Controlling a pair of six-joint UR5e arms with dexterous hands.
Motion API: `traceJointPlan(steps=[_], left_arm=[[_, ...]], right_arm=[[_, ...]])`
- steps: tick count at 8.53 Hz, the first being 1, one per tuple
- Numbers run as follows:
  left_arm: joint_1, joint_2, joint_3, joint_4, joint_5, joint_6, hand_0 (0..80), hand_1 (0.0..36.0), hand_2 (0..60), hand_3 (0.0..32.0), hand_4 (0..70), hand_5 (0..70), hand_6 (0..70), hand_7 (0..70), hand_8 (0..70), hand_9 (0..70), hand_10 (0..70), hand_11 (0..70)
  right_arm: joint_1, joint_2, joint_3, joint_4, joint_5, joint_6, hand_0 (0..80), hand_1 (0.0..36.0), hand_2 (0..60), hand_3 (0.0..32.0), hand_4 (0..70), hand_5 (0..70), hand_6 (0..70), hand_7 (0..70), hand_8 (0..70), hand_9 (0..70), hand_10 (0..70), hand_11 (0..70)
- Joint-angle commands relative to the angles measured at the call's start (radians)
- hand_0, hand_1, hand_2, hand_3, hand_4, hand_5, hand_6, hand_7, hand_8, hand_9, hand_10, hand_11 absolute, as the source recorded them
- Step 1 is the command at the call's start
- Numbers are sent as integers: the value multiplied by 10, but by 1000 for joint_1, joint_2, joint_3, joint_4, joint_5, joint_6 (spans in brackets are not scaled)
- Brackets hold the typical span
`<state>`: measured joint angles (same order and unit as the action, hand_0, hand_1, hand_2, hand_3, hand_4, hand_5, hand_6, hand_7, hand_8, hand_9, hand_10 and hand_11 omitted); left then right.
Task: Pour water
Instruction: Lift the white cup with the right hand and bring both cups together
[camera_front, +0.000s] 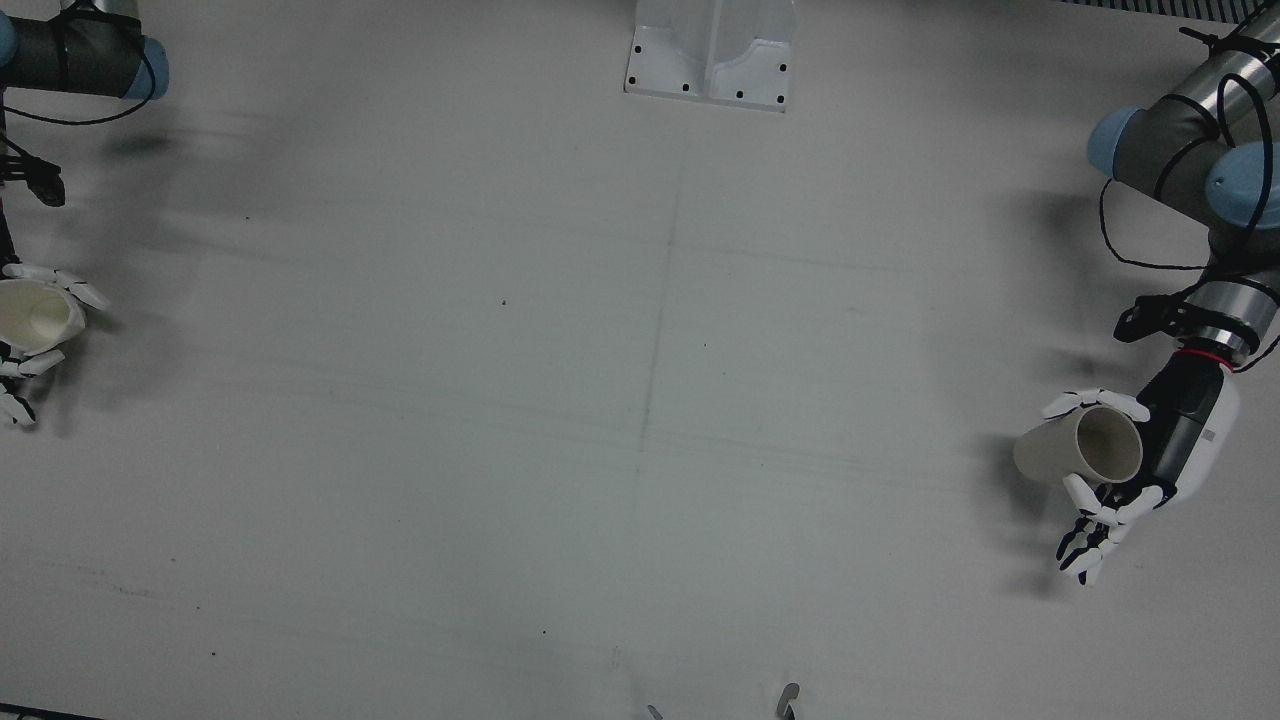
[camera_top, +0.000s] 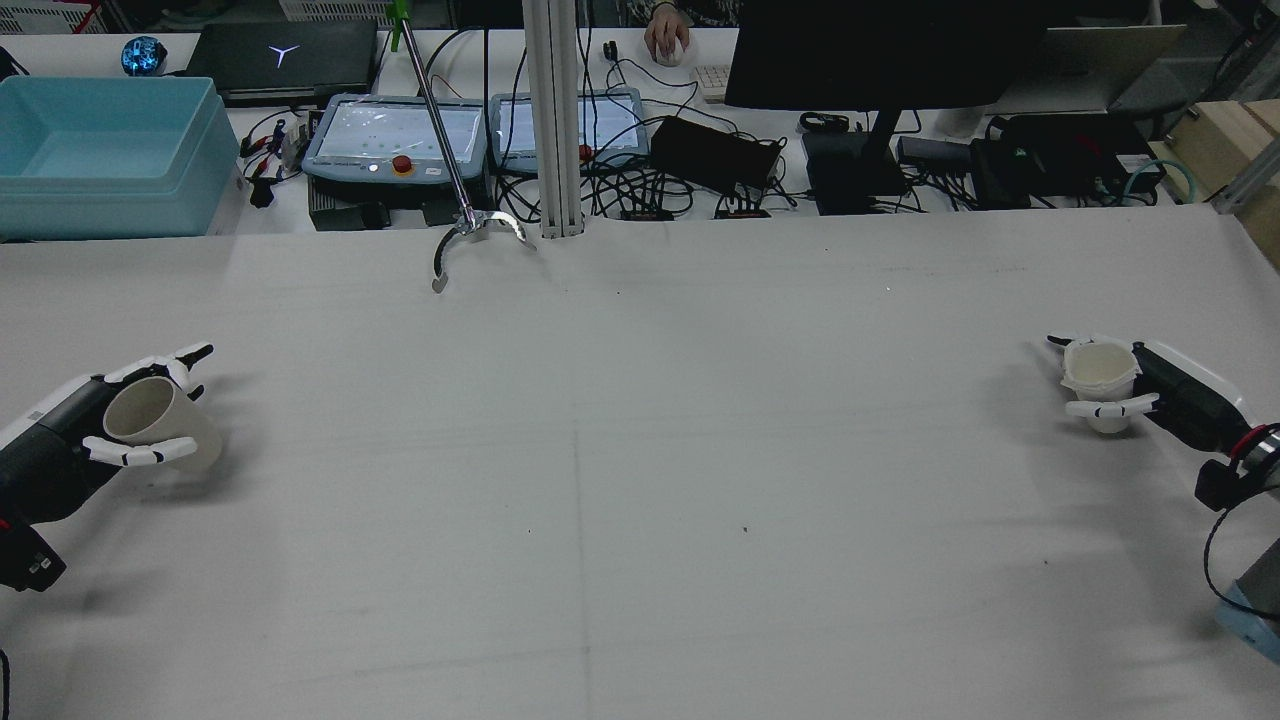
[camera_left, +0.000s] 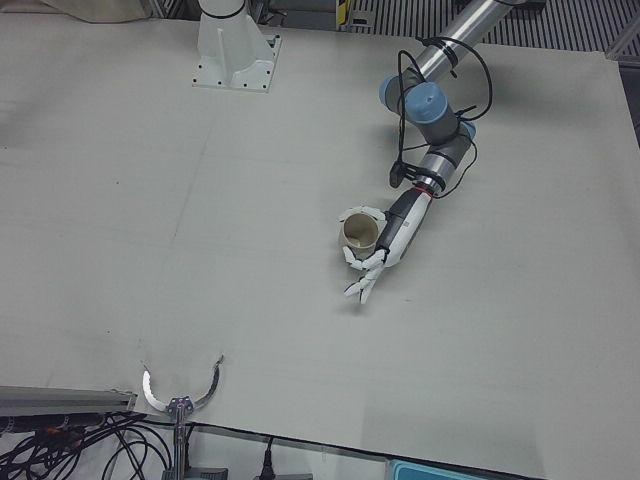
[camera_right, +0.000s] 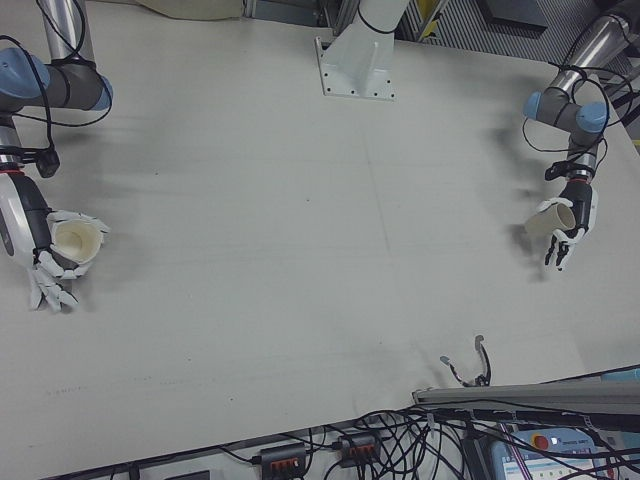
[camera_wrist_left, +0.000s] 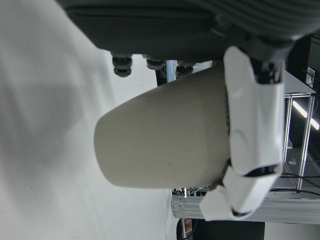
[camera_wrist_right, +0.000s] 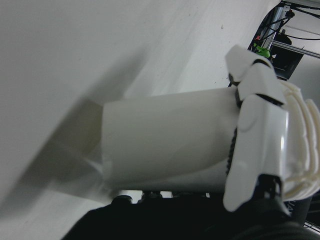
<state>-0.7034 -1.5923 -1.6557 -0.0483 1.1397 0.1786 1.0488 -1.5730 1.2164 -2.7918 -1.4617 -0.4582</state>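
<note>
Wide pale grey desk (camera_top: 640, 450), bare across the middle, arms at opposite edges. At one far side, left hand (camera_top: 70, 445) wrapped around a beige paper cup (camera_top: 155, 420), tilted, mouth turned back toward the wrist. At the other far side, right hand (camera_top: 1150, 390) clasping a white cup (camera_top: 1100, 375), upright, rim slightly crumpled. Cups well apart. Contents not discernible.

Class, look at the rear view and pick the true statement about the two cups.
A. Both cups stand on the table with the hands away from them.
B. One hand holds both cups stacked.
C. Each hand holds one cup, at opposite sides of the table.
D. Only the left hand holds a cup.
C: the left hand grips a beige cup and the right hand grips a white cup, far apart.
</note>
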Motion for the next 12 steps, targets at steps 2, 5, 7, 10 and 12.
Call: traceJointPlan(steps=[2, 5, 7, 10, 12], left_arm=[[7, 8, -13, 5, -1, -4, 576, 295, 494, 0, 493, 700, 75, 140, 5, 14, 36, 71], [27, -46, -136, 210, 15, 1, 605, 322, 526, 0, 524, 700, 93, 159, 8, 17, 34, 69], [129, -199, -138, 357, 11, 13, 624, 347, 577, 0, 543, 700, 107, 167, 11, 19, 32, 68], [274, -467, -124, 612, -37, 115, 630, 356, 583, 0, 500, 700, 93, 150, 8, 16, 41, 82], [272, -631, -51, 640, -28, 177, 626, 360, 600, 0, 500, 700, 107, 152, 12, 16, 42, 83]], right_arm=[[-1, 5, 206, -160, 0, 15, 800, 360, 600, 0, 218, 700, 366, 481, 319, 433, 241, 391], [5, 14, 368, -282, 3, 56, 800, 360, 600, 0, 196, 700, 369, 460, 325, 434, 252, 407], [116, 124, 460, -401, 0, 88, 800, 360, 600, 0, 254, 700, 404, 493, 331, 439, 252, 405], [213, 290, 717, -722, 3, 40, 800, 360, 600, 0, 353, 700, 478, 583, 373, 487, 278, 440], [136, 443, 854, -909, 117, -162, 800, 360, 600, 0, 453, 700, 540, 700, 403, 533, 279, 442]])
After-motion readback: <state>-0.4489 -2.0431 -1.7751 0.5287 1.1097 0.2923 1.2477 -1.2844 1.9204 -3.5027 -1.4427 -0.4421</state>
